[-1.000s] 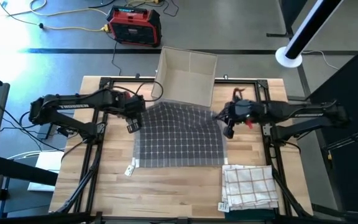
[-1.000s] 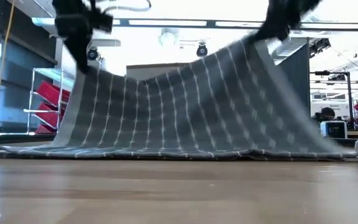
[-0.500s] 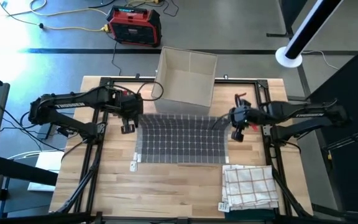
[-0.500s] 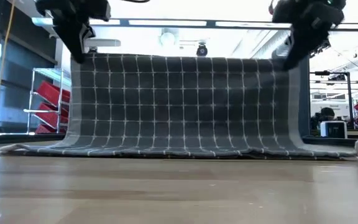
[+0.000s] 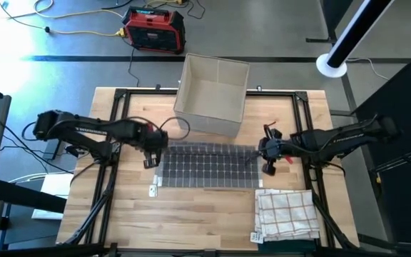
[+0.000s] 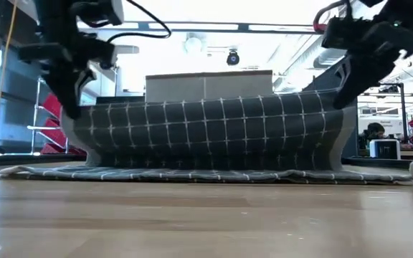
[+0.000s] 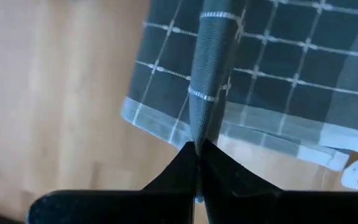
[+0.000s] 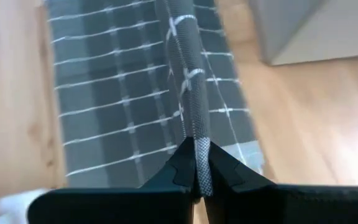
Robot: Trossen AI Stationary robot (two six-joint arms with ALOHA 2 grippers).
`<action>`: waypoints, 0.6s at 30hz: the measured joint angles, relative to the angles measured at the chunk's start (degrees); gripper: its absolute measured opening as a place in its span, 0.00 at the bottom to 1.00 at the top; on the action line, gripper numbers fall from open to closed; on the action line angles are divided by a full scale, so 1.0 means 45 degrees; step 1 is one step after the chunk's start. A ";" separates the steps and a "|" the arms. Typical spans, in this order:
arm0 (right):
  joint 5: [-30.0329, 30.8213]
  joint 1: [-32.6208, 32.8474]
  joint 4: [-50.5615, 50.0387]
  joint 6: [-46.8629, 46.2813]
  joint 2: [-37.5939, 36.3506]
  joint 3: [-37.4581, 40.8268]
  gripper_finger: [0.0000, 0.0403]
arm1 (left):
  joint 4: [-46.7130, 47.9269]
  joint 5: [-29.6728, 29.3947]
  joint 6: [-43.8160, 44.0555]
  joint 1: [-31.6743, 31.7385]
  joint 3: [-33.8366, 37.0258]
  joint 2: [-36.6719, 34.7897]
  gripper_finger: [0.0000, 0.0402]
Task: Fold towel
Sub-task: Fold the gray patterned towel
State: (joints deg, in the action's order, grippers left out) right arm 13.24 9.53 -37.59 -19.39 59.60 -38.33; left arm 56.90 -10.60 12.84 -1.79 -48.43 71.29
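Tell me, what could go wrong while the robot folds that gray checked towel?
The gray checked towel hangs between the left gripper and the right gripper, each pinching only a thin bit of its edge, so a corner might slip out. The held edge looks taut in the low view, but the fold could land wrinkled or crooked. The folded white checked cloth lies close to the right gripper, which might bump it.

Place: robotics lab or workshop.
Evidence: grey concrete floor (image 5: 277, 28), red-and-black portable power unit (image 5: 154, 29), yellow cables (image 5: 84, 32), red shelving bins (image 6: 54, 115).
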 joint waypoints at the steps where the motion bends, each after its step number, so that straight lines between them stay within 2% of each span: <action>1: -0.0065 0.0133 0.0021 0.0008 0.0004 0.0033 0.00 | -0.0326 0.0055 0.0241 -0.0240 0.0176 0.0000 0.00; 8: -0.0865 0.0881 0.0051 0.0163 0.0055 0.0191 0.00 | -0.3023 0.0589 0.1743 -0.1818 0.1182 0.0140 0.00; 13: -0.2050 0.1178 0.0118 0.0282 0.0611 0.0191 0.00 | -0.3163 0.0668 0.1773 -0.2408 0.1236 0.0663 0.00; 18: -0.2719 0.1554 0.0347 0.0248 0.1888 0.0191 0.00 | -0.3250 0.1338 0.1705 -0.2646 0.1236 0.1314 0.01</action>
State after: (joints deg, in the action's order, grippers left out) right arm 1.01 16.53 -36.02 -18.28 68.10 -37.47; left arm 42.28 -4.58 20.52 -13.70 -42.87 77.20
